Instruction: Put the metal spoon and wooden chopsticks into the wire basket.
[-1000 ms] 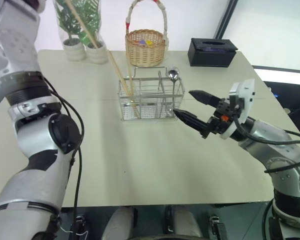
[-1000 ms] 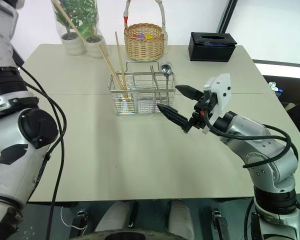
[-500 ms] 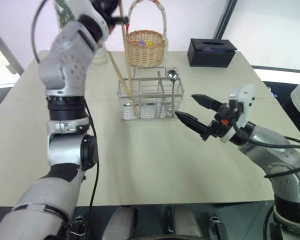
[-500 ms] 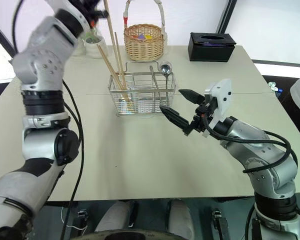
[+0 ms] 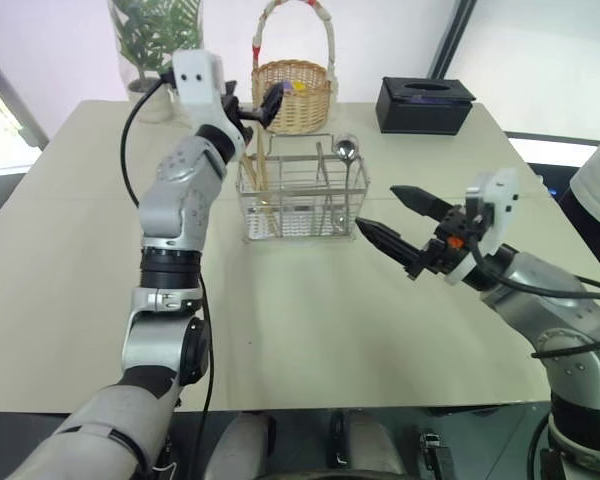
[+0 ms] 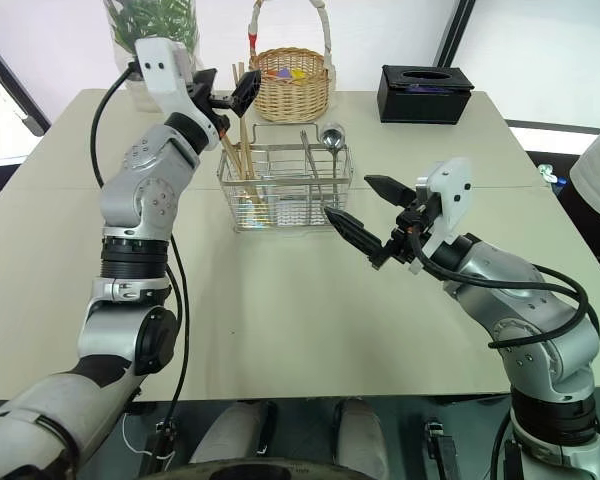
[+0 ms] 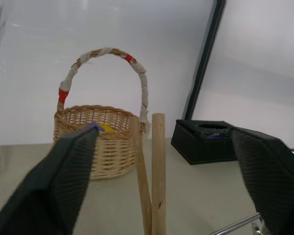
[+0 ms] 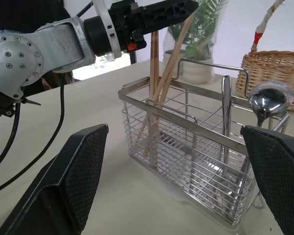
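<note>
The wire basket (image 5: 305, 205) stands mid-table. The wooden chopsticks (image 6: 243, 150) stand upright in its left compartment, their tops (image 7: 158, 161) between the spread fingers (image 7: 63, 176) of my left gripper (image 5: 252, 106), which hovers open over that end and does not touch them. The metal spoon (image 5: 346, 150) stands in the basket's right end, bowl up, and is also seen as the spoon (image 8: 264, 98) in the right wrist view. My right gripper (image 5: 378, 208) is open and empty, just right of the basket and pointing at it.
A round wicker basket (image 5: 291, 92) stands behind the wire basket, with a black tissue box (image 5: 423, 103) to its right. Potted plants (image 5: 152, 40) are at the back left. Bare tabletop (image 5: 300, 320) lies in front.
My left arm has swung down from high at the left, bringing a chopstick upright into the wire basket's left end, and its gripper has opened. The right arm has stayed put.
</note>
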